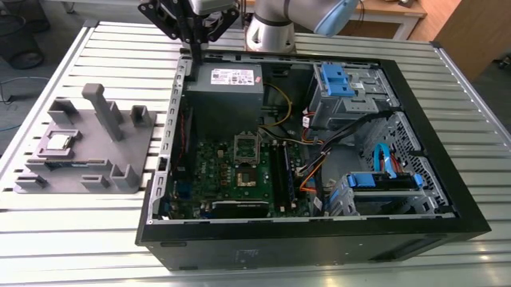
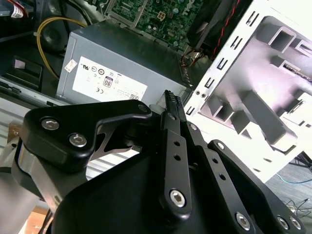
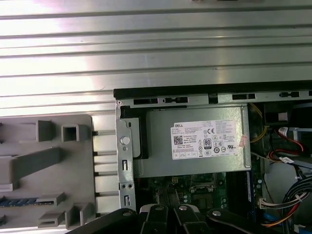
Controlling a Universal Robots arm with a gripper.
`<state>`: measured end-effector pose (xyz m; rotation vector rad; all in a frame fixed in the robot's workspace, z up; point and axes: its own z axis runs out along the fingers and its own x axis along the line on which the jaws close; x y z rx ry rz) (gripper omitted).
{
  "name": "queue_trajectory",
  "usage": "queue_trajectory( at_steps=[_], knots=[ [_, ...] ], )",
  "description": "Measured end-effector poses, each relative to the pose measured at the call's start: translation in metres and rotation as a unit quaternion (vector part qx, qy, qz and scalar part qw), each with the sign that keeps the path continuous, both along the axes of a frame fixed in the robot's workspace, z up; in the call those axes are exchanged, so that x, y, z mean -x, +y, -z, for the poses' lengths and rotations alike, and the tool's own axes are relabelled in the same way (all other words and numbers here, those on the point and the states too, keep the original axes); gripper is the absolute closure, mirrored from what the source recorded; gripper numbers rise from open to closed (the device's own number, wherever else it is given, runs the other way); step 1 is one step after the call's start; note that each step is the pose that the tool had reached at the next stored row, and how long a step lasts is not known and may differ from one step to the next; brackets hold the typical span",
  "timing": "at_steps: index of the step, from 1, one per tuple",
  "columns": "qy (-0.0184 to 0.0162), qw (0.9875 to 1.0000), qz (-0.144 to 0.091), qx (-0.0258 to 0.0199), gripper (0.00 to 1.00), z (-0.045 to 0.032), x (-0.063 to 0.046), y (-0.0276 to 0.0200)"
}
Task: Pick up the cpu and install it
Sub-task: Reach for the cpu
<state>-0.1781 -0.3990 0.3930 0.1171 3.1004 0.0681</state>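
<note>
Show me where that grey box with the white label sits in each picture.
Exterior view: the power supply sits in the case's far corner, on the exterior view's left.
Second wrist view: power supply just beyond the gripper, label showing.
First wrist view: power supply in the case's corner, label facing the camera.
Shared landmark: the green motherboard beside it.

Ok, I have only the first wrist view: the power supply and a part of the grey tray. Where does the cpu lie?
Observer: In the exterior view the cpu lies in a recess of the grey tray, on the exterior view's left of the computer case.
Operator: Is the socket free?
Observer: The socket on the green motherboard looks empty, its metal frame seemingly folded back.
Operator: How does the gripper stand to the cpu?
Observer: The gripper hangs over the case wall beside the power supply, well apart from the cpu.
</note>
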Motion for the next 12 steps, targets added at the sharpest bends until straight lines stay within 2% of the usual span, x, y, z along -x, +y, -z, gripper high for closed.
queue_trajectory(
  at_steps=[12],
  knots=[
    [0.0000, 1.0000, 0.000, 0.0000, 0.89, 0.0000, 0.012, 0.0000]
  ],
)
